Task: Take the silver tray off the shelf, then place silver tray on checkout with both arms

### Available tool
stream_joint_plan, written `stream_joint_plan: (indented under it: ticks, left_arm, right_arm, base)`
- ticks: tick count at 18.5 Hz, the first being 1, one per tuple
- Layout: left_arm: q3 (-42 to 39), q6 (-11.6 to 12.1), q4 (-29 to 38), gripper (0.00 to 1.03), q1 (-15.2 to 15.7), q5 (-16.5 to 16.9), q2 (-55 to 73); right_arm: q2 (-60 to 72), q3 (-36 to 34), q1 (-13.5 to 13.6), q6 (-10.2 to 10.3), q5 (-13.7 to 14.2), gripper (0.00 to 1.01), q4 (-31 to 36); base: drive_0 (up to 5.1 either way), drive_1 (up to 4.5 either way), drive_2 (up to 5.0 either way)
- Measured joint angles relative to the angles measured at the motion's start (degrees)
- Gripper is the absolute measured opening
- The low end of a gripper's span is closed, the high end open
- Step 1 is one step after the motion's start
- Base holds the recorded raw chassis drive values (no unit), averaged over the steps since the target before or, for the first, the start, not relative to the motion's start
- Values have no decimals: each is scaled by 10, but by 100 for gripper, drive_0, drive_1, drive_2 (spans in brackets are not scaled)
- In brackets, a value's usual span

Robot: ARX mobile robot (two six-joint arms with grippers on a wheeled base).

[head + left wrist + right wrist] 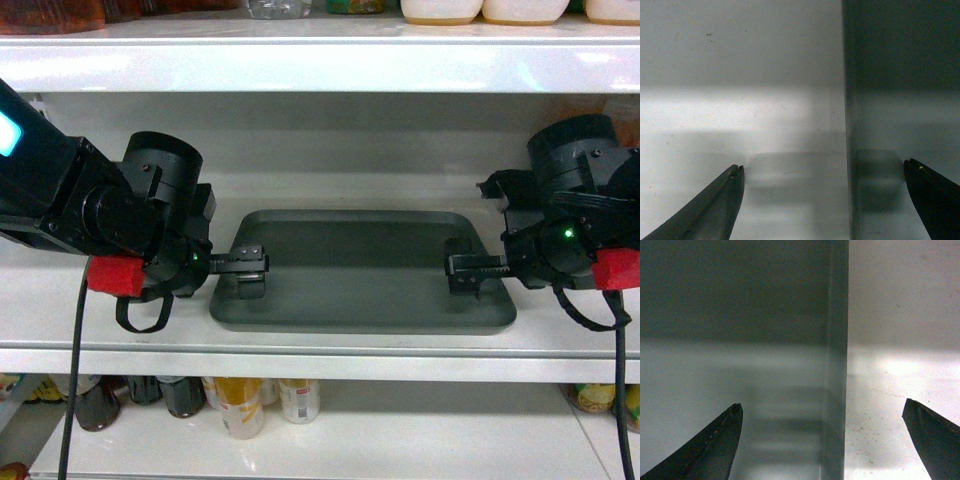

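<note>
The silver tray lies flat on the white shelf, dark grey-green with a low rim. My left gripper sits at the tray's left edge and my right gripper at its right edge. In the left wrist view the gripper is open, with the tray rim running between its fingers and the bare shelf to the left. The right gripper is open too, straddling the tray rim, with the shelf on the right. Neither one touches the rim. The checkout is out of view.
An upper shelf board hangs close above both arms, with containers on it. Bottles stand on the shelf below. A black cable drops from the left arm and another cable from the right.
</note>
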Motion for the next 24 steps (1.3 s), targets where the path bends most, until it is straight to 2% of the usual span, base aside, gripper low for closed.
stream_joint_plan:
  ticks: [1,2,3,4,9,10,13,15,19,22,24]
  left_arm:
    - [5,-2,-9,98,0,0,2]
    - [10,-2,-17,98,0,2,4]
    - [15,-5,-28,93,0,6,8]
    - [18,-9,-35,86,0,11,9]
    - [9,-47,-55,33,-3,22,5]
    - [0,-57,-52,25,-2,22,1]
    - [-47,-81,-18,4,11,48,-21]
    - [-87,-87,10,3,14,49,-42]
    - [-199,-87,70,3,1,19,-115]
    - [-283,-86,93,3,-20,-7,-248]
    - [-321,-76,103,3,-40,-14,-325]
  right_arm:
    - [12,19,0,-3,4,97,-13]
    - [22,33,1,-8,5,87,-19]
    - [33,41,2,-13,5,72,-29]
    - [33,45,5,-14,4,65,-39]
    - [35,39,7,-13,5,10,-38]
    - [31,30,7,-6,4,5,-31]
    - [10,-23,5,10,-3,3,21]
    - [-9,-62,5,16,-6,3,45]
    - [-86,-167,5,36,-22,3,86]
    - [-210,-264,-3,54,-37,3,122]
    - [-313,-338,-16,63,-53,3,137]
  base:
    - [0,0,0]
    - [0,0,0]
    - [0,0,0]
    - [0,0,0]
    - [0,0,0]
    - [0,0,0]
    - [0,0,0]
    - [0,0,0]
    - [0,0,0]
    - [0,0,0]
    - [0,0,0]
